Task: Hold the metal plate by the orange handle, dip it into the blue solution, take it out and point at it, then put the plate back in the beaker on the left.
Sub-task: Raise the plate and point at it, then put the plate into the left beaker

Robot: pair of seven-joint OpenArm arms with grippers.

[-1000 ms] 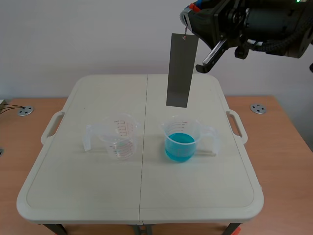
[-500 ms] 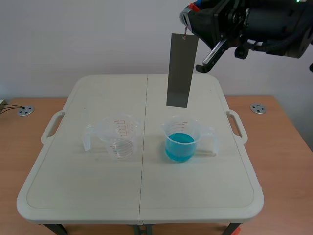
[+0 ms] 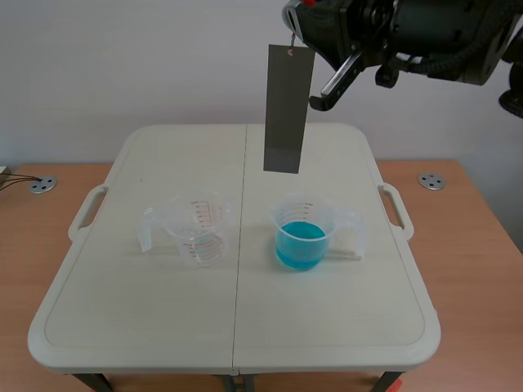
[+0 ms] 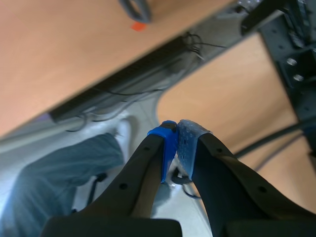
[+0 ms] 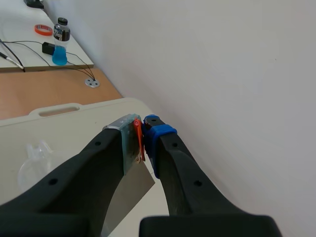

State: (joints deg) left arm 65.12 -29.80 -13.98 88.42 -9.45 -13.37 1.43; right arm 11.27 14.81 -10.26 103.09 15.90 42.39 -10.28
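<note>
Scene, hold: Your right claw (image 3: 294, 37), raised high at the far side, pinches the orange handle (image 3: 292, 51). The metal plate (image 3: 287, 110) hangs plumb from it, well above the bench (image 3: 147, 327).
Scene, place: The plate's lower edge hangs above and slightly left of the blue beaker (image 3: 330, 219) with its blue solution (image 3: 301, 243). It touches neither that one nor the empty beaker (image 3: 198, 230) on the left.
Scene, step: The plate is out of the liquid, and I cannot tell whether it is wet. I judge you are at the held-up stage around the dip.
Scene, advice: Let any swing die first. For a dip, bring the lower edge over the middle of the blue beaker's mouth, then descend straight. The mouth looks much wider than the plate, but a slanted entry could knock the rim.
Left wrist, claw: Your left claw (image 4: 177, 136) has its fingers pressed together on nothing, blue pads (image 4: 190, 140) meeting. It is aimed at floor and cables, away from the bench.
Left wrist, advice: For the pointing, come in closed like that and stop just short of the plate's face, because a touch would set the plate swinging.
Right wrist, grip: The handle sits thin between the pads, and the plate drops away beneath the fingers.
Right wrist, advice: The pinch looks narrow and near the pad tips, so hold the wrist level and avoid jerks. A twist here would turn the whole plate.
</note>
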